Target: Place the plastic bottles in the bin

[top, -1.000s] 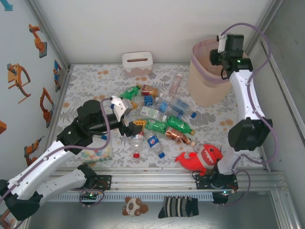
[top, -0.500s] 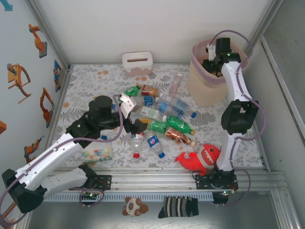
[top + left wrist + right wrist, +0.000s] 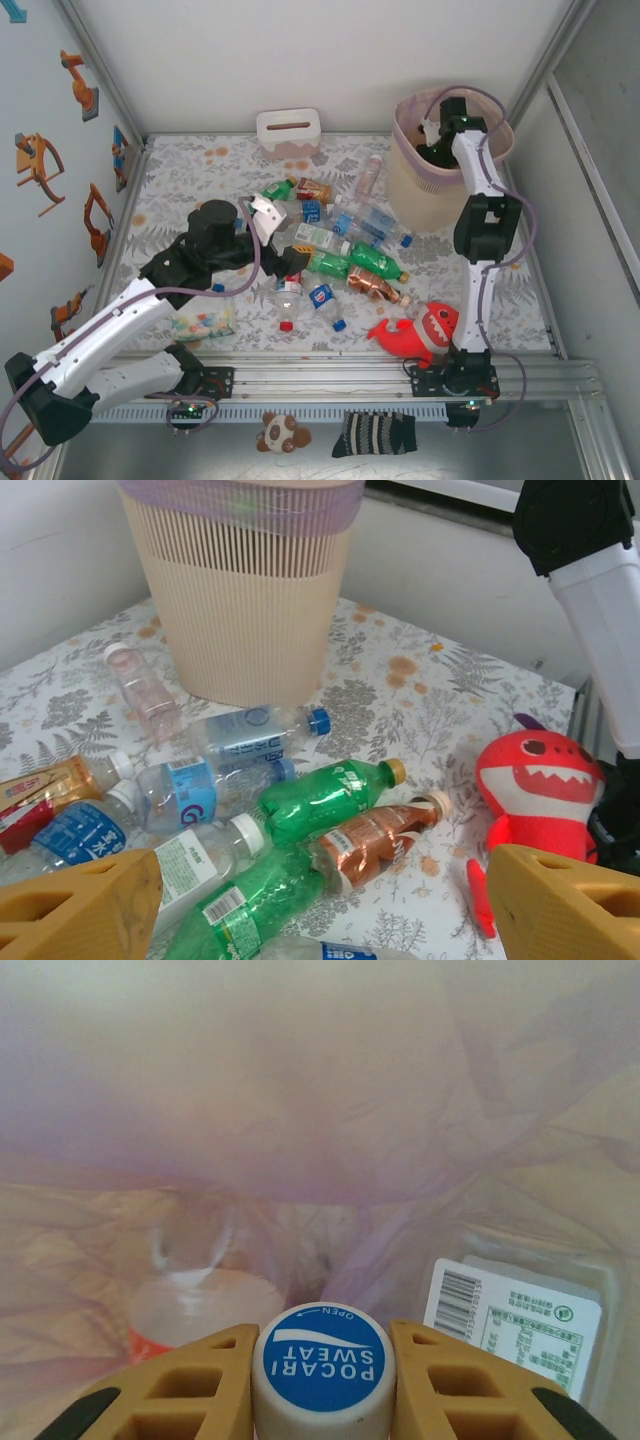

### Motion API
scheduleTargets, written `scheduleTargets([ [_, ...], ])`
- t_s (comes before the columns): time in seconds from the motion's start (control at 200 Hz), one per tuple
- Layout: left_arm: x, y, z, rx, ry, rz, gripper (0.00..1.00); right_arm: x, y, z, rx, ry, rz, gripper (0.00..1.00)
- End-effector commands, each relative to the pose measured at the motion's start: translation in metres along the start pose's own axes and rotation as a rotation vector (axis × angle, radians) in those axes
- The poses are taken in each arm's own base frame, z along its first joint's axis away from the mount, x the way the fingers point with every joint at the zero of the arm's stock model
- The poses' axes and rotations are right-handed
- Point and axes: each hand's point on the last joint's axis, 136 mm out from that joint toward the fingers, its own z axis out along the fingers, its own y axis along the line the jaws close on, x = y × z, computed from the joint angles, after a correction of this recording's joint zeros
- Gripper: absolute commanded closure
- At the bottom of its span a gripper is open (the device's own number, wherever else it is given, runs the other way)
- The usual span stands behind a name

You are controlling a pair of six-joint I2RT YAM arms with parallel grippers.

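Several plastic bottles (image 3: 340, 240) lie in a heap mid-table: clear, green (image 3: 325, 798) and copper-brown (image 3: 375, 835) ones. My left gripper (image 3: 280, 240) hovers open over the heap's left side; in the left wrist view its yellow fingers (image 3: 85, 905) stand wide apart with nothing between them. The cream bin (image 3: 420, 190) with a pink liner stands at the back right. My right gripper (image 3: 440, 135) reaches down inside it, shut on a bottle by its blue-and-white cap (image 3: 320, 1365). Another bottle and a clear plastic box lie on the bin's bottom.
A red plush shark (image 3: 420, 330) lies near the right arm's base. A white box with a slot (image 3: 288, 132) stands at the back wall. A clear bag of pastel bits (image 3: 205, 322) lies under the left arm. Enclosure walls ring the table.
My right gripper has dropped from above the bin's rim down into the bin with the bottle. The left arm swung a little toward the heap.
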Motion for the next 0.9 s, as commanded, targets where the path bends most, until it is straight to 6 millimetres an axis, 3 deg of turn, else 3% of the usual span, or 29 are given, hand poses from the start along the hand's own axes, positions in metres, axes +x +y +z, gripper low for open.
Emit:
scheduleTargets([
  [0.0, -0.009, 0.013, -0.003, -0.076, -0.003, -0.022, 0.16, 0.016, 0.007, 0.017, -0.049, 0.073, 0.01, 0.78],
  [0.12, -0.006, 0.023, -0.004, -0.127, 0.003, -0.042, 0.16, 0.011, 0.006, 0.015, -0.04, 0.059, 0.017, 0.68],
  [0.3, -0.004, 0.029, -0.007, -0.145, -0.005, -0.077, 0.16, -0.002, 0.008, -0.007, -0.035, 0.003, 0.016, 0.54],
  [0.496, -0.004, 0.035, -0.012, -0.161, -0.021, -0.101, 0.16, -0.015, 0.017, -0.04, -0.052, -0.063, 0.024, 0.51],
  [0.896, -0.003, 0.038, -0.017, -0.151, -0.045, -0.141, 0.16, -0.036, 0.032, -0.128, -0.04, -0.226, -0.005, 0.5],
])
